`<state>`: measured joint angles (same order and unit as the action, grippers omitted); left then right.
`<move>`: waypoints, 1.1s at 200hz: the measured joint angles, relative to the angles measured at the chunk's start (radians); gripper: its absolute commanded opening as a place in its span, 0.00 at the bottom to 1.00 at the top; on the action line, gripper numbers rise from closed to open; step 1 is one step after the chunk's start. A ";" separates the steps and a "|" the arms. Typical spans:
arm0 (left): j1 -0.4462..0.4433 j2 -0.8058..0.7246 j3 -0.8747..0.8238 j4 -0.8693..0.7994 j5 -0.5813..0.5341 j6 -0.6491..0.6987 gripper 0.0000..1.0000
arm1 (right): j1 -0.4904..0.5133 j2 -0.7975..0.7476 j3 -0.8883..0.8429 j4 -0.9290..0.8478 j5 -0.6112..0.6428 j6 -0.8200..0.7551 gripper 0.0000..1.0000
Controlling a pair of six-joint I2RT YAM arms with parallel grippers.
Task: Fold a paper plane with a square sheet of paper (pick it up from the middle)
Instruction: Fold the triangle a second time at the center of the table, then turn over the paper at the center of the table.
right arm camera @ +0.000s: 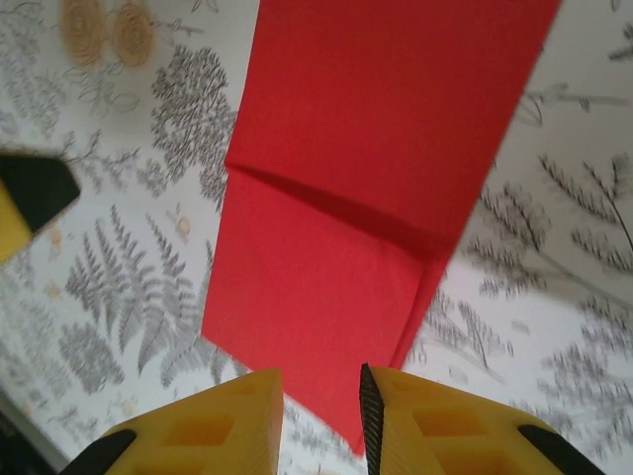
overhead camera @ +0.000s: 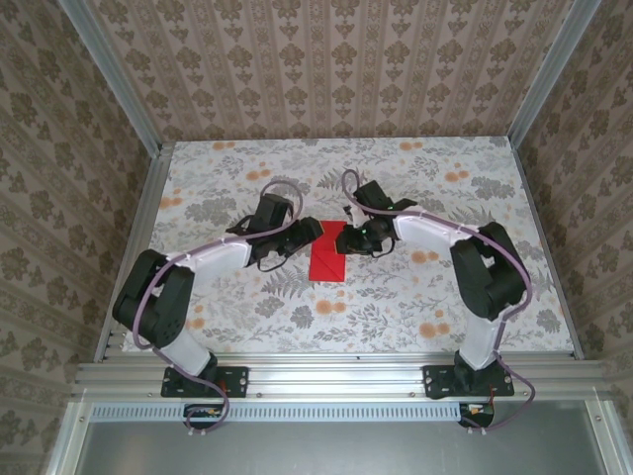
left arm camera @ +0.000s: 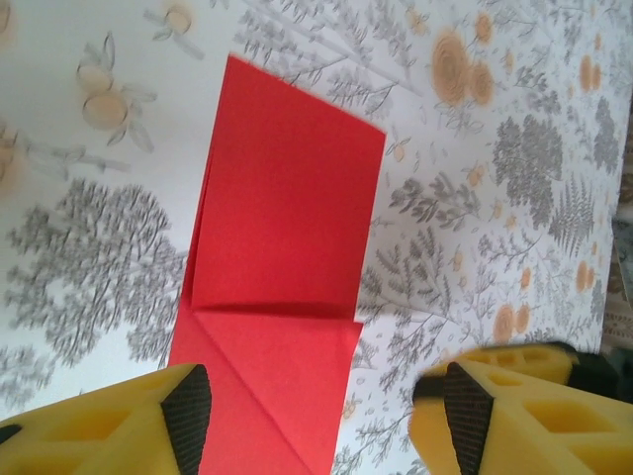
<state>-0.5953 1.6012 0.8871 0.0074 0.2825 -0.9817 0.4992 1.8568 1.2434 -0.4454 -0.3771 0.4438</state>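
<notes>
Along the lower edge of the left wrist view, the left hand [left arm camera: 326,421] stands wide and holds nothing. One black pad [left arm camera: 188,416] overlaps the lower left part of the red paper sheet [left arm camera: 282,257]; the other is over bare covering. Contact between pad and sheet cannot be determined.

At the bottom of the right wrist view, the right hand [right arm camera: 321,426] is narrowly parted. A corner of the sheet lies at the gap, and a grip cannot be confirmed.

Sheet: partly folded into an elongated shape with one cross crease and a diagonal flap. It lies flat at the centre of the top view, between the two hands.

Tabletop [overhead camera: 445,307]: pale covering printed with grey foliage and orange blossoms.

Enclosure: beige ornamental wallpaper [overhead camera: 326,69] on the left, rear and right walls. Aluminium posts [overhead camera: 119,74] rise at the upper corners. An aluminium rail [overhead camera: 336,376] crosses the lower frame and carries both arm bases.
</notes>
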 measured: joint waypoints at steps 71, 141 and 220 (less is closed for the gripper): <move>-0.051 0.035 -0.105 0.097 0.005 -0.110 0.55 | 0.004 0.123 0.065 -0.007 0.034 -0.003 0.25; -0.061 0.107 -0.105 0.191 0.043 -0.159 0.44 | -0.016 0.163 0.071 -0.003 0.026 0.006 0.18; -0.072 0.173 -0.088 0.232 0.067 -0.182 0.36 | -0.064 0.164 0.022 0.075 -0.079 0.067 0.17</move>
<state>-0.6674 1.7741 0.7994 0.2398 0.3492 -1.1633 0.4347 2.0209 1.2655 -0.3702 -0.4564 0.5106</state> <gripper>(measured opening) 0.372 0.167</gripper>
